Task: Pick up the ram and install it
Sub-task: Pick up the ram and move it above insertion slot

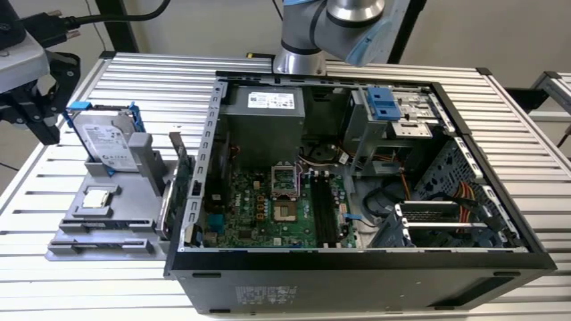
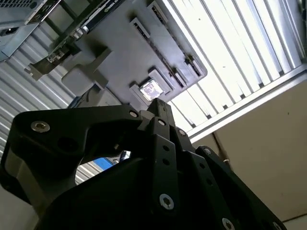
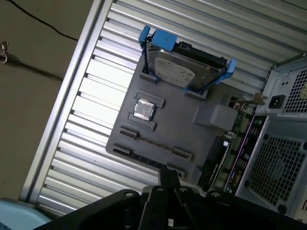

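I am looking at the computer case (image 1: 357, 281) lying open on the slatted table (image 1: 152, 73), with the arm's base (image 1: 299, 60) standing behind it. At the exterior view's left of the case, the holder tray (image 1: 134, 221) is sitting on the table. The hard drive (image 1: 103, 140) is standing upright at its far end, and the processor chip (image 1: 96, 198) is lying nearer. An expansion card (image 1: 181, 180) is standing on edge between tray and case. Inside the case, the power supply (image 1: 263, 117) is sitting behind the motherboard (image 1: 259, 214). The memory slots (image 1: 323, 214) are running along the board's right part, and the drive cage (image 1: 392, 114) is filling the far right corner. The gripper (image 1: 45, 127) is hanging just left of the hard drive.
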`<action>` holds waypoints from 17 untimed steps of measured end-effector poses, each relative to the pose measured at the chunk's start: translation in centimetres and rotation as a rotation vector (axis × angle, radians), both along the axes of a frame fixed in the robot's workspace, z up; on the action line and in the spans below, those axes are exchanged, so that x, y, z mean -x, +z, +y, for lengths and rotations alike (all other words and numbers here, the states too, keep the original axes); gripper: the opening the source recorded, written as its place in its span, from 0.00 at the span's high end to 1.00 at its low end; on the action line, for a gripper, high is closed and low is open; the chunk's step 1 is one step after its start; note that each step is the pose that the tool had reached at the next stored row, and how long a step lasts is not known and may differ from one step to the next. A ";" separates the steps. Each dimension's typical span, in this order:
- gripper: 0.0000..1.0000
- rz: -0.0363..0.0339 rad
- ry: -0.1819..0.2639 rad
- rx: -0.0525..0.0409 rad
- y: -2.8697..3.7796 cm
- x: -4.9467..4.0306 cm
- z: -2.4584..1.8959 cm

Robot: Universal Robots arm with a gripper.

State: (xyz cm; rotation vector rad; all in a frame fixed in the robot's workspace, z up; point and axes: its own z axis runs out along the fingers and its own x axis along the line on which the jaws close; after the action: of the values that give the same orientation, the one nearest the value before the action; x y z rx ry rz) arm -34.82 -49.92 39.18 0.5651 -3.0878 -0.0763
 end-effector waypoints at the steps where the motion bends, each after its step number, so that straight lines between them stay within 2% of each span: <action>1: 1.00 0.0000 0.006 0.0000 0.00 0.00 0.00; 17: 1.00 0.0000 0.131 0.0004 0.02 -0.01 0.11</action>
State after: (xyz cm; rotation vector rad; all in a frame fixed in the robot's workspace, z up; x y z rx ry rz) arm -34.81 -49.81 39.19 0.7653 -3.0411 -0.0753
